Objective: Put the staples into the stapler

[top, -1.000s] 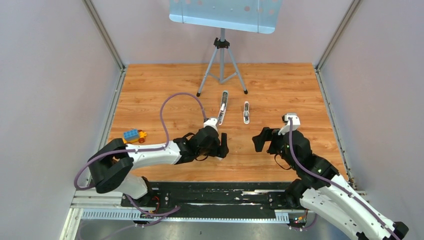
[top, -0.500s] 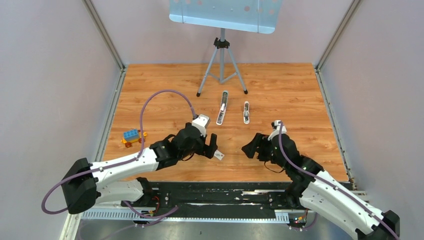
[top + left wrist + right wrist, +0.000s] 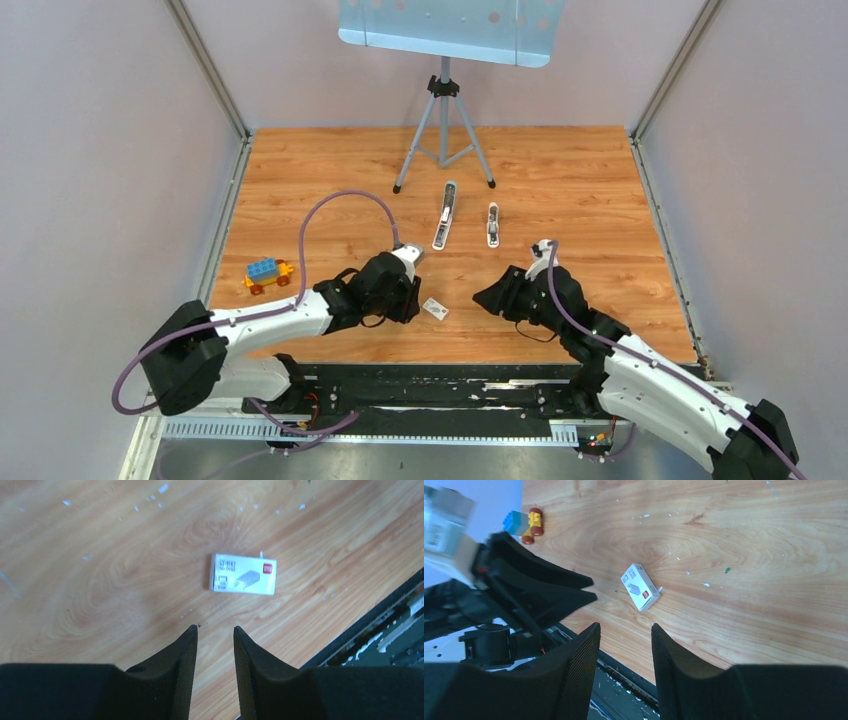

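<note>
The stapler (image 3: 445,215) lies opened out flat on the wood at the back middle. A shorter slim whitish piece (image 3: 492,224) lies right of it; I cannot tell what it is. No grey staple block shows. A small white carton with a red mark (image 3: 434,309) lies flat between my grippers, and also shows in the left wrist view (image 3: 243,574) and the right wrist view (image 3: 640,586). My left gripper (image 3: 412,300) (image 3: 215,628) is open and empty just left of it. My right gripper (image 3: 483,297) (image 3: 624,626) is open and empty to its right.
A toy brick car (image 3: 268,272) (image 3: 524,522) stands at the left. A tripod (image 3: 443,130) with a blue panel stands at the back. The black rail (image 3: 430,385) runs along the near table edge, close to the carton.
My left gripper has drawn back to the left, leaving the white carton lying on the wood. My right gripper has moved left and nearer, toward the carton.
</note>
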Controlling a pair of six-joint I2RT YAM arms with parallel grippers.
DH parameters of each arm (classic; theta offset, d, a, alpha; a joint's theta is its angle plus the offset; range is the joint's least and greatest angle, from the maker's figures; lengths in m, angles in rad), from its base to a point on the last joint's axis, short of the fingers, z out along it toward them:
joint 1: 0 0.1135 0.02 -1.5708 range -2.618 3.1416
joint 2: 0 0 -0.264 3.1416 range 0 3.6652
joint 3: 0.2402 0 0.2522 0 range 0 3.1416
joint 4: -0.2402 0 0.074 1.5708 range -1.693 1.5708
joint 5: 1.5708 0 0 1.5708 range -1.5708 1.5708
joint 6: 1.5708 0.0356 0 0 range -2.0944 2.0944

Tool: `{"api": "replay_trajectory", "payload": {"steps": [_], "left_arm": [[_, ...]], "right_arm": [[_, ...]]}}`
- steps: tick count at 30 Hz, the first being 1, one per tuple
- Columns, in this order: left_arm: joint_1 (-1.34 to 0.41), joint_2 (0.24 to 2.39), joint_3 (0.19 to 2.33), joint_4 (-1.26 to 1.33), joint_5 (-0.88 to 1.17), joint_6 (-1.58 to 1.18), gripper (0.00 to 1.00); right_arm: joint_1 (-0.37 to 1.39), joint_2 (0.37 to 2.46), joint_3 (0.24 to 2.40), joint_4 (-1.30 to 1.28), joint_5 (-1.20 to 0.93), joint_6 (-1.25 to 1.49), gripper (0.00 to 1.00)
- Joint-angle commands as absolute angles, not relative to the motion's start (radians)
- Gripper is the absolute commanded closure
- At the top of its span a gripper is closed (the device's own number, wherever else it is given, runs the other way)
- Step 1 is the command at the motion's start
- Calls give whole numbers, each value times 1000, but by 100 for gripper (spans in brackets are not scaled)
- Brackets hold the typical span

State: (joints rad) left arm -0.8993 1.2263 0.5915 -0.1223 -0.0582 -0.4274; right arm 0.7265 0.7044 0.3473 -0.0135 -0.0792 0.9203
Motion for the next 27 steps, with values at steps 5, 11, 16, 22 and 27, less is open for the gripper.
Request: {"api": "replay_trajectory", "payload": {"steps": [5, 11, 16, 22, 27], "left_arm": [[-969, 1309, 549, -20, 47, -515, 67], [-1005, 1414, 557, 79, 72, -561, 69], [-1016, 1498, 587, 144, 61, -563, 69], [-1020, 1593, 626, 277, 59, -583, 69], [-1019, 1638, 676, 320, 44, -552, 67]], "right_arm": [[735, 626, 344, -70, -38, 901, 52], [735, 593, 361, -110, -23, 872, 51], [736, 552, 369, -151, -2, 851, 50], [735, 514, 376, -164, 0, 822, 47], [736, 511, 376, -180, -1, 812, 48]]}}
